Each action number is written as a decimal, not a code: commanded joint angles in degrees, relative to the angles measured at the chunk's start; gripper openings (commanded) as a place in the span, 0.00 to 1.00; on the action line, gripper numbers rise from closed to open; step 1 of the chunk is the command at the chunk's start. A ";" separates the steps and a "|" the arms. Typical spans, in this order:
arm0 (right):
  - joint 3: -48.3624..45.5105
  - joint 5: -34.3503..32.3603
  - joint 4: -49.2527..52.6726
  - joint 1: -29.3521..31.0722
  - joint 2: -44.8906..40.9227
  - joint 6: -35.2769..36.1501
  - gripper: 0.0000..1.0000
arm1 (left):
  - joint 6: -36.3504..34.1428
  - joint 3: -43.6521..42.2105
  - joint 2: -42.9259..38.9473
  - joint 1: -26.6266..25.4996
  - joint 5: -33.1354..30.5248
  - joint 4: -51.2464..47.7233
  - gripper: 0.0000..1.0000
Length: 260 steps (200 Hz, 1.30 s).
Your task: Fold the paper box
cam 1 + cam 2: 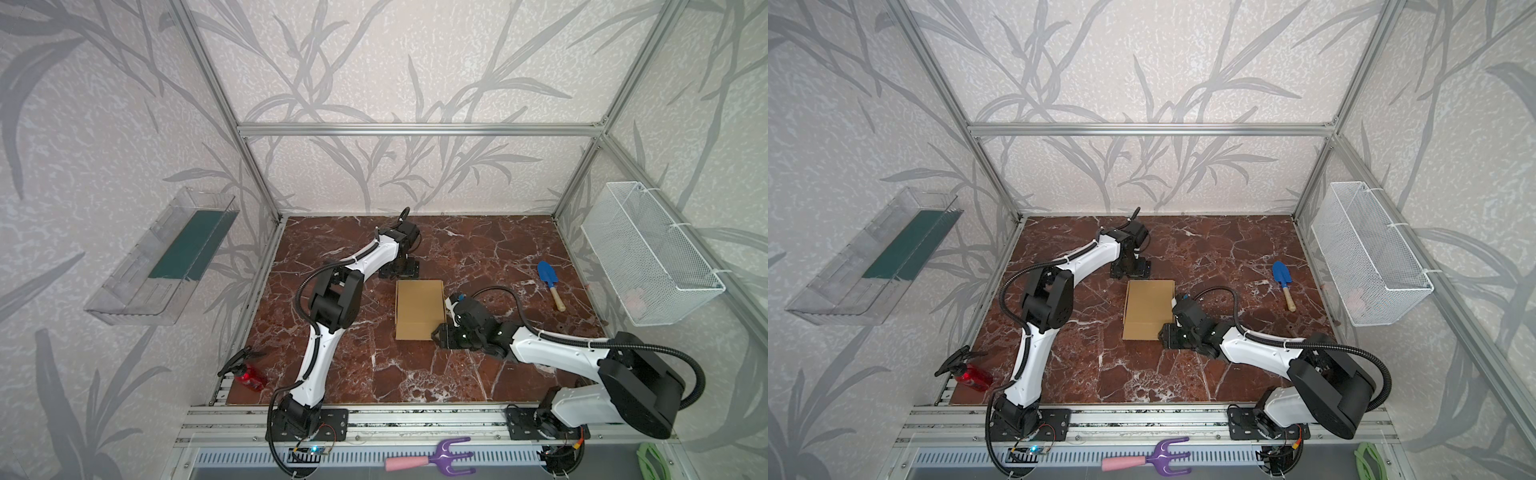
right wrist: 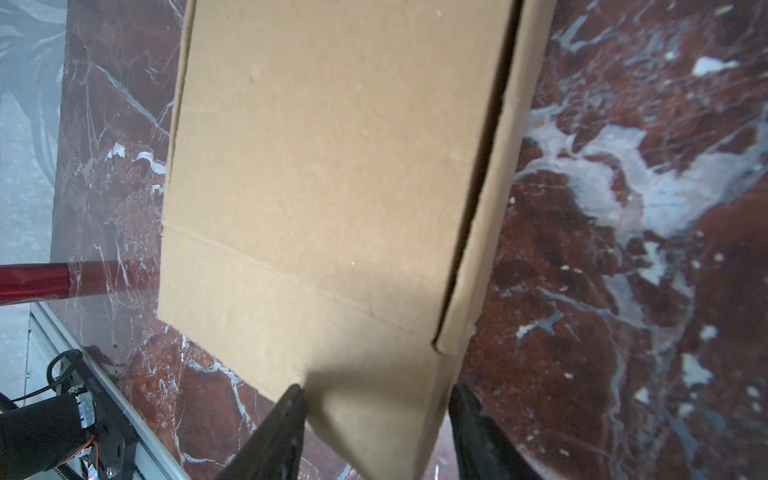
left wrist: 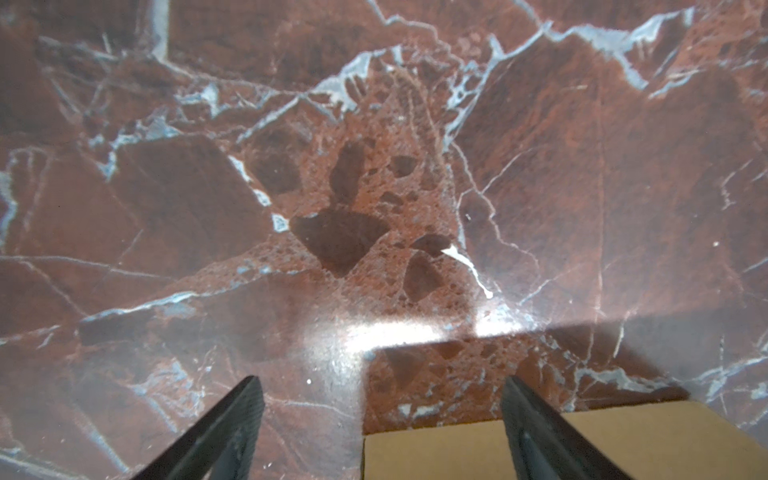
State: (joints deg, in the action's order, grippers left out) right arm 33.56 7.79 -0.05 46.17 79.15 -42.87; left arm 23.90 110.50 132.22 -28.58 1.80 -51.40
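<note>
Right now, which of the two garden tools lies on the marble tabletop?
The blue trowel with the wooden handle; the purple fork lies on the front ledge instead.

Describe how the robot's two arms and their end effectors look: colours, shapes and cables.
Both the left arm and right arm have smooth white link shells between bulky black joint housings. A black ribbed cable hose runs along each, fastened with white ties. The left end effector and right end effector have slim, black, tapering fingers.
</note>
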 commanded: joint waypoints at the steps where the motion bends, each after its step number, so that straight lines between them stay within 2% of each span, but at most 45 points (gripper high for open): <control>1: -0.84 -1.46 -0.65 0.15 0.71 0.56 0.56 | -1.50 -0.72 0.85 0.27 0.22 -1.49 0.90; 164: -1.66 -1.42 -2.99 -1.50 3.95 1.04 0.55 | -2.30 -0.52 2.42 0.19 1.36 -2.12 0.90; 260: -1.33 -3.91 -3.28 -2.19 4.44 1.65 0.52 | -2.90 -0.37 3.24 -0.35 2.13 -2.66 0.90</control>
State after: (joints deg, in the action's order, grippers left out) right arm 32.84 7.86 -3.79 44.84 82.70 -41.87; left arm 22.63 110.50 133.51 -28.38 3.36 -50.76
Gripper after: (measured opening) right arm 0.525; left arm 0.901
